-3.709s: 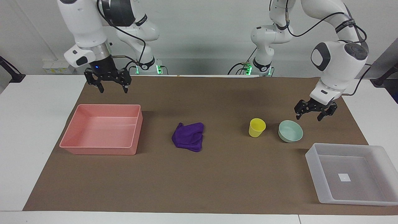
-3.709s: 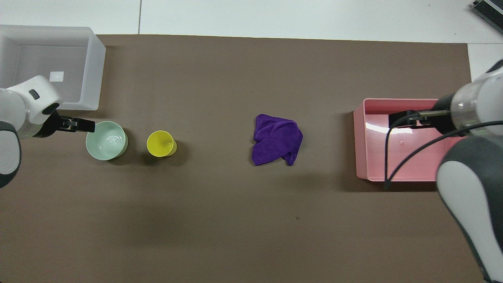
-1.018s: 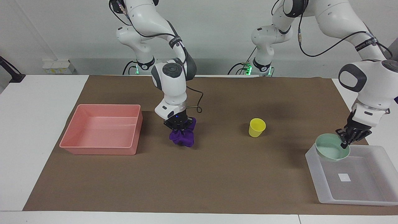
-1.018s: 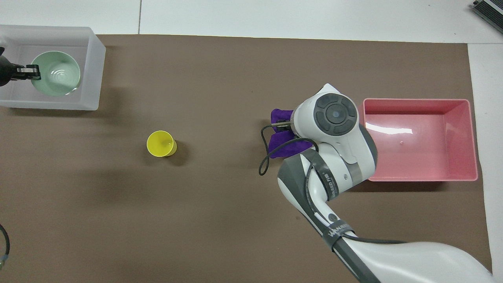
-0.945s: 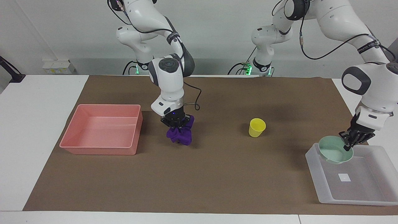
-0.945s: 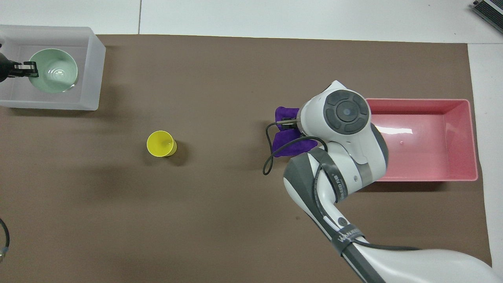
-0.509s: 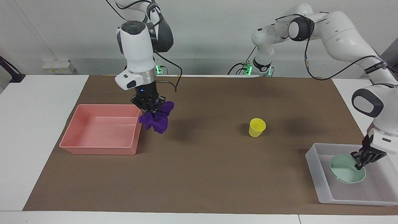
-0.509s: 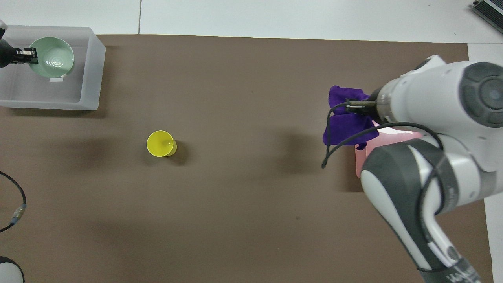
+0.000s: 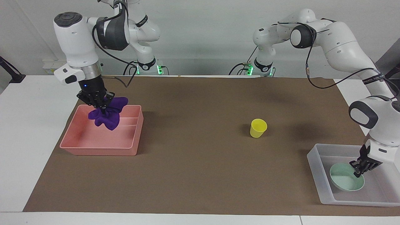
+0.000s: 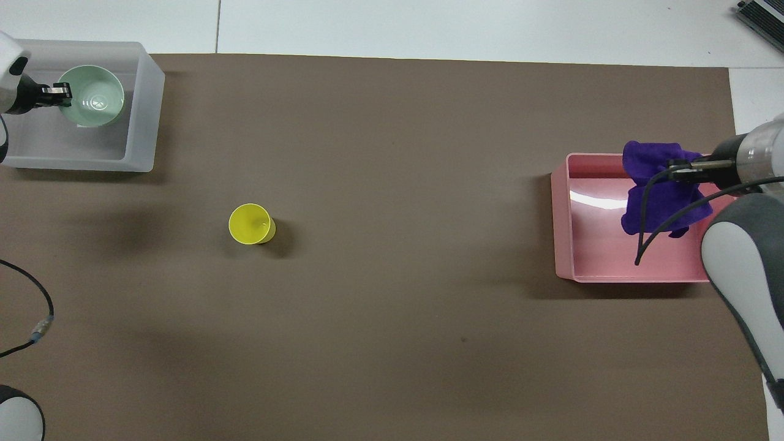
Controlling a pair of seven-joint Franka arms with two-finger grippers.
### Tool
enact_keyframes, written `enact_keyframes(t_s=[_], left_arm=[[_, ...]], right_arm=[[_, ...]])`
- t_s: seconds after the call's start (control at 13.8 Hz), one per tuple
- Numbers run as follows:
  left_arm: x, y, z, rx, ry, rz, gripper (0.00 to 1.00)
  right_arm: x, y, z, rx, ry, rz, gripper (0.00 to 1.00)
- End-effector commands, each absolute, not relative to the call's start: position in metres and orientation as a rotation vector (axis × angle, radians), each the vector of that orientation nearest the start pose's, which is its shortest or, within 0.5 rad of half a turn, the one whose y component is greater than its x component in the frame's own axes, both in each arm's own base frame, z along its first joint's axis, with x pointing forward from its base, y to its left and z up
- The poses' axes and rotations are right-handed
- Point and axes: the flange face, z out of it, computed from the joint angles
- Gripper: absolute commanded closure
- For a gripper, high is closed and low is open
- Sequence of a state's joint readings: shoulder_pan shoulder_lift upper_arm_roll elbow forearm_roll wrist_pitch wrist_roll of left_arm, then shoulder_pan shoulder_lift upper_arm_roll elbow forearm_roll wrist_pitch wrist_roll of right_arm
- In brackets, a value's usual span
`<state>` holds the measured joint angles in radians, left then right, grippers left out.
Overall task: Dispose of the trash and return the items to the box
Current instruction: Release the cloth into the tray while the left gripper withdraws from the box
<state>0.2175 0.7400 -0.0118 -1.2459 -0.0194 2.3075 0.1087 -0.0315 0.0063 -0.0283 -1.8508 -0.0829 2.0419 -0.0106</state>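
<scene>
My right gripper (image 9: 102,106) (image 10: 674,166) is shut on the purple cloth rag (image 9: 107,115) (image 10: 658,187) and holds it in the air over the pink bin (image 9: 78,142) (image 10: 566,245). My left gripper (image 9: 358,170) (image 10: 58,93) is shut on the rim of the mint-green bowl (image 9: 345,181) (image 10: 95,98), which is down inside the translucent box (image 9: 315,165) (image 10: 144,122). The yellow cup (image 9: 258,128) (image 10: 251,224) stands upright on the brown mat, between the bin and the box.
The brown mat (image 9: 203,175) (image 10: 392,122) covers most of the white table (image 9: 28,125). The pink bin stands at the right arm's end, the box at the left arm's end, nearer the table's outer edge.
My right gripper has carried the rag from beside the bin to over the bin. My left gripper has lowered the bowl further into the box.
</scene>
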Motion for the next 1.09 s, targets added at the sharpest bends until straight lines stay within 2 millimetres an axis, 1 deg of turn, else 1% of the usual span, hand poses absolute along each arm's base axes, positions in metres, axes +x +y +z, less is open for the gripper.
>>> enact_keyframes(t_s=[0.0,0.07,0.15,0.22,0.29,0.36,0.44,0.51,0.58,0.65,0.73,0.8,0.87,0.95,1.02], left_arm=[[0.752,0.165,0.347,-3.054,-0.198,-0.478,1.00],[0.750,0.165,0.347,-3.061,-0.195,-0.453,1.00],[0.749,0.168,0.347,-3.064,-0.195,-0.437,0.91],[0.749,0.165,0.353,-3.064,-0.189,-0.446,0.57],[0.749,0.164,0.355,-3.064,-0.183,-0.444,0.44],[0.748,0.162,0.364,-3.063,-0.179,-0.443,0.41],[0.746,0.160,0.369,-3.068,-0.168,-0.428,0.31],[0.744,0.154,0.384,-3.069,-0.148,-0.433,0.20],[0.742,0.150,0.396,-3.074,-0.142,-0.422,0.07],[0.737,0.145,0.410,-3.080,-0.131,-0.406,0.03],[0.730,0.132,0.422,-3.087,-0.109,-0.394,0.00],[0.718,0.116,0.432,-3.093,-0.076,-0.383,0.00],[0.702,0.102,0.440,-3.097,-0.044,-0.371,0.00],[0.685,0.080,0.448,-3.104,-0.001,-0.353,0.00],[0.669,0.060,0.455,-3.110,0.037,-0.337,0.00]], right_arm=[[0.580,-0.063,0.473,-3.221,0.015,-0.284,1.00],[0.579,-0.068,0.451,-3.220,0.014,-0.274,1.00],[0.574,-0.068,0.431,-3.219,0.011,-0.261,1.00],[0.568,-0.067,0.413,-3.218,-0.001,-0.241,1.00],[0.565,-0.068,0.396,-3.218,-0.024,-0.228,1.00],[0.562,-0.076,0.384,-3.218,-0.026,-0.229,1.00],[0.563,-0.081,0.376,-3.218,-0.033,-0.237,1.00],[0.566,-0.087,0.366,-3.220,-0.043,-0.248,1.00],[0.567,-0.095,0.358,-3.220,-0.041,-0.263,1.00],[0.568,-0.095,0.352,-3.220,-0.045,-0.273,1.00],[0.565,-0.096,0.346,-3.218,-0.045,-0.269,1.00],[0.564,-0.097,0.344,-3.218,-0.039,-0.278,1.00],[0.564,-0.096,0.344,-3.217,-0.029,-0.279,1.00],[0.564,-0.095,0.343,-3.216,-0.016,-0.275,0.69],[0.564,-0.095,0.344,-3.214,0.021,-0.272,0.11]])
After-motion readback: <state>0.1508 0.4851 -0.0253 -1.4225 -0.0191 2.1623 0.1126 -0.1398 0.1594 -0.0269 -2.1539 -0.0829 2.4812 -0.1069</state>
